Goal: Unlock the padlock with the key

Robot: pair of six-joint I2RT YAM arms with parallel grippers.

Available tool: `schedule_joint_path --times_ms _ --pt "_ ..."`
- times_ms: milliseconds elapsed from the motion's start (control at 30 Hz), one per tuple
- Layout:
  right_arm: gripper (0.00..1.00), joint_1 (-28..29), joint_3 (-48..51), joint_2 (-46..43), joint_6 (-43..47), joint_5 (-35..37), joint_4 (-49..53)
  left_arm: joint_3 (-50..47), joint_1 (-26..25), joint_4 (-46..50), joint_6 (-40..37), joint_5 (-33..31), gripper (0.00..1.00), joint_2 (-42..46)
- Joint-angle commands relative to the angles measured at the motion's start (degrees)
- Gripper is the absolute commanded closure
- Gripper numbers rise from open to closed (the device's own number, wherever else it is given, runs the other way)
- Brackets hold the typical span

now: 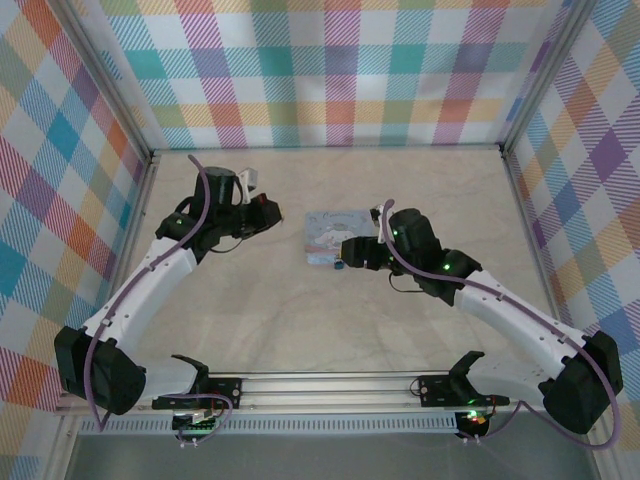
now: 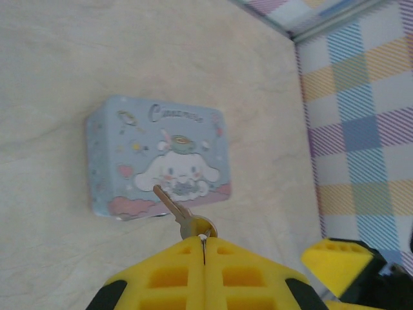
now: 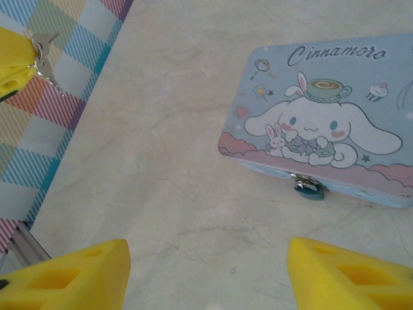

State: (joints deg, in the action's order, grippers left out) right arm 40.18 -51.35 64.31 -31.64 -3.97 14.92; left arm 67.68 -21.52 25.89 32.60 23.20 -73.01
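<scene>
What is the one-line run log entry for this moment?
left pincer: shut on key | right pincer: open, facing padlock | padlock: on tin clasp, key not yet inserted

Even, bright light; left pincer (image 2: 203, 241) looks soft-focused.

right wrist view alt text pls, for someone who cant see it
A pale blue cartoon tin lies on a pale table, a tiny padlock on its front side. The open right claw hovers before it; a key dangles at top left.
</scene>
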Motion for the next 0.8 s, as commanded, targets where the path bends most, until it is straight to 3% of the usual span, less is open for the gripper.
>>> schedule_joint_path --times_ms 0,267,433,567,767 --pt "0.36 -0.3 -3.3 0.4 -1.6 -1.6 -4.4 1.4 -2.1 -5.8 1.3 6.7 1.00 1.3" --pt "0.38 -2.0 -3.3 -0.3 -3.3 -8.5 -10.6 -2.6 -3.9 -18.5 0.9 16.9 1.00 4.6" --pt "0.39 -5.0 -0.3 -3.1 -7.9 -13.9 -16.6 -5.5 -4.5 -22.9 -0.8 20.0 1.00 7.1" --pt "0.41 -5.9 -0.4 -4.1 -9.0 -16.0 -16.5 -6.0 -4.8 -22.8 -0.8 18.4 1.00 7.4" --pt "0.52 -5.4 -2.7 -1.5 -6.8 -16.9 -15.3 -3.4 -6.3 -19.4 1.2 14.3 1.00 4.4"
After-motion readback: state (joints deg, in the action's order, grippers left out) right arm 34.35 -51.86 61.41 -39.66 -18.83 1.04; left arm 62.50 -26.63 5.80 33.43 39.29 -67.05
